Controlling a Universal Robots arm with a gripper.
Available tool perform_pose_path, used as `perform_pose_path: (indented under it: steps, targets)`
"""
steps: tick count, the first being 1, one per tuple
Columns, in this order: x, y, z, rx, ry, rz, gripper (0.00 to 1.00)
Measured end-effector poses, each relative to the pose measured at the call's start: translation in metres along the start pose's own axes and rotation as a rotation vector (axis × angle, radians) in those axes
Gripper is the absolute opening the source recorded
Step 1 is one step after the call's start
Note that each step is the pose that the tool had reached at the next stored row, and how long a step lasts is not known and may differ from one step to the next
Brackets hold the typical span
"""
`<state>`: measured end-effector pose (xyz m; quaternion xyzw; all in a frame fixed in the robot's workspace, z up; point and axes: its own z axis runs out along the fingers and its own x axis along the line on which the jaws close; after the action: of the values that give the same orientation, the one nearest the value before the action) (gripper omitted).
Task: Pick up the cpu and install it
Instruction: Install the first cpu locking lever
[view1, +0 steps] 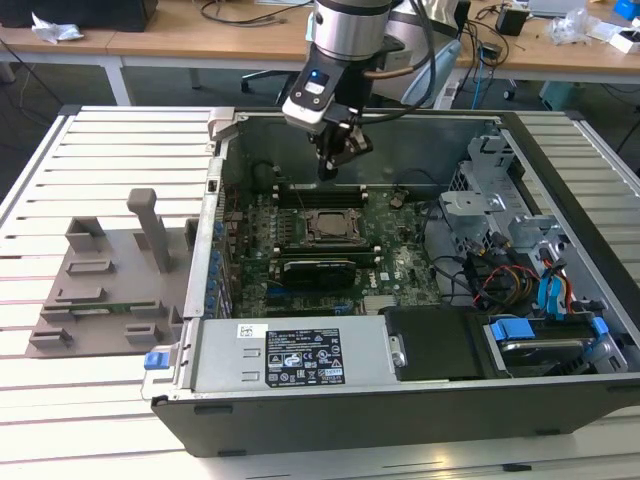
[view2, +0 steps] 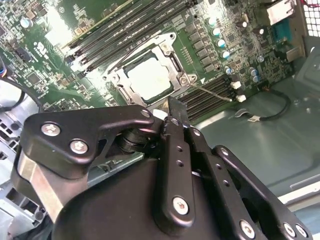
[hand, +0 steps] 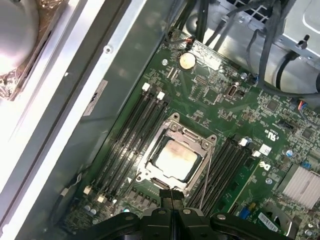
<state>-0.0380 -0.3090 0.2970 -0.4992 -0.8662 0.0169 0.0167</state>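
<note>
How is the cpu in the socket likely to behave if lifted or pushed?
The cpu looks like a thin, stiff, metal-topped plate, so it probably will not flex. Lying flat inside the socket frame, it should neither roll nor tip; its smooth top may be slippery.

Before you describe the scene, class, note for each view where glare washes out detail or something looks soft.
Second wrist view: glare bleaches the cpu nearly white, and the gripper looms dark close to the lens. First wrist view: the table outside the computer case burns out to white. Exterior view: even light, no strong glare.
</note>
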Motion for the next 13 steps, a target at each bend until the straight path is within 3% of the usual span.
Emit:
perform_pose_path:
  steps: [4, 13]
  targets:
    - [0.0, 0.0, 0.0, 0.0006, -0.0025, -0.054, 0.11]
    - [0.0, 0.0, 0.0, 0.0015, -0.006, -0.129, 0.11]
